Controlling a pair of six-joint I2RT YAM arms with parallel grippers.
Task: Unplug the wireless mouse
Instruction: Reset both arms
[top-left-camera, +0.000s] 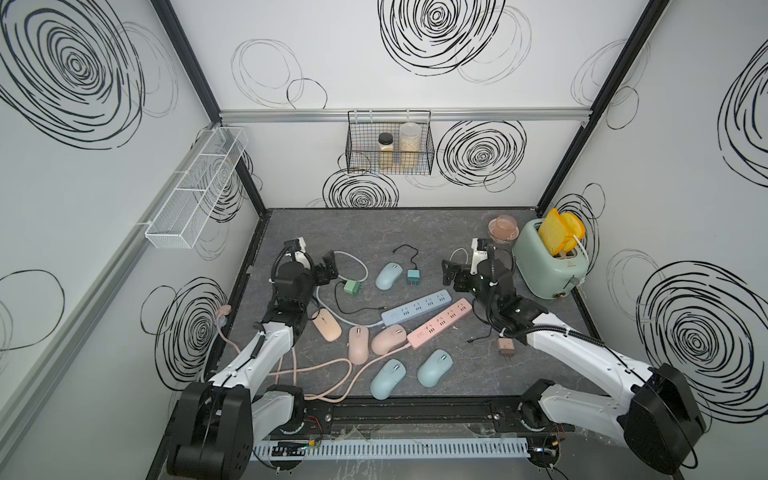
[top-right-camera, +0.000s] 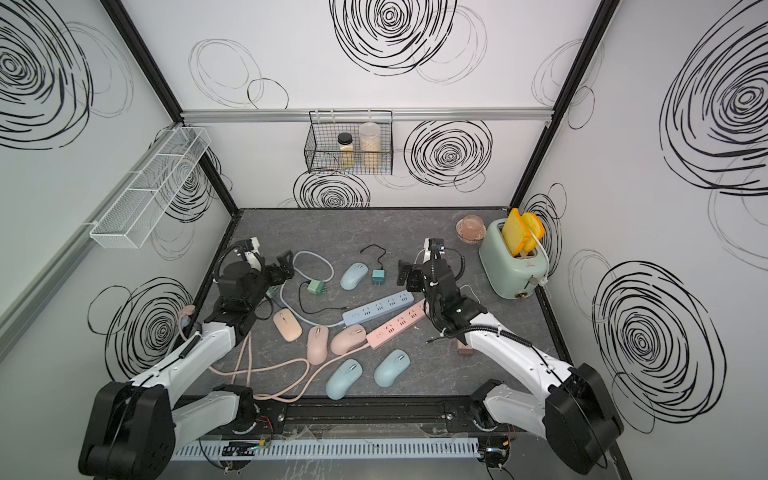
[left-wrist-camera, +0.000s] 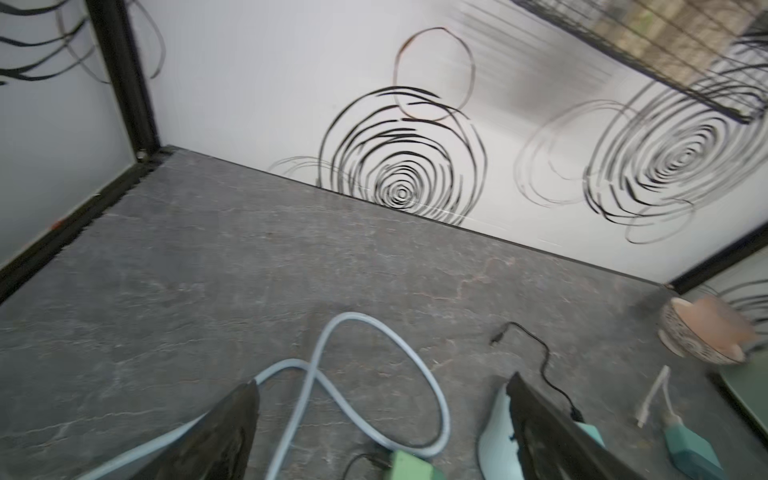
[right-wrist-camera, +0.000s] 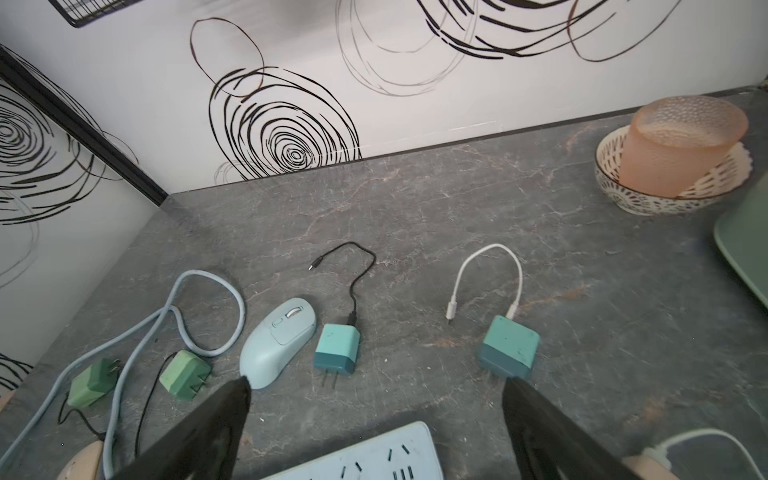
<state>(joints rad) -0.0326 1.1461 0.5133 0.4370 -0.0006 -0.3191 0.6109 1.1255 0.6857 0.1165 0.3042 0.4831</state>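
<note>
Pale blue plastic makes up the mouse (right-wrist-camera: 278, 343) we take for the task's own: a smooth, rounded shell with a scroll wheel and a small button on its back, lying flat on the grey tabletop (right-wrist-camera: 457, 208) toward the far wall, just beside a teal charger (right-wrist-camera: 337, 347). We judge it light and hard, with a glossy curve that could slip out of a pinch, so the safest hold is across its two flanks near the middle. The thin black cable (right-wrist-camera: 360, 274) rising from the charger looks limp and will not push or carry anything; we would take it at the stiff little plug (right-wrist-camera: 316, 264), not along the cord. That plug lies free on the tabletop, apart from the mouse, and no cord enters the mouse that we can see, so we read the unplugging as done

The right gripper (right-wrist-camera: 377, 383) hangs near the charger, on its side away from the mouse, with its jaws spread wide and nothing between them. The left gripper (left-wrist-camera: 384, 380) is likewise wide open and empty, near a loop of pale blue cord (left-wrist-camera: 374, 332) and a green adapter (left-wrist-camera: 409, 465). In a top view the mouse (top-left-camera: 389, 275) sits between the two grippers, well apart from the other mice (top-left-camera: 434, 367) nearer the front edge
</note>
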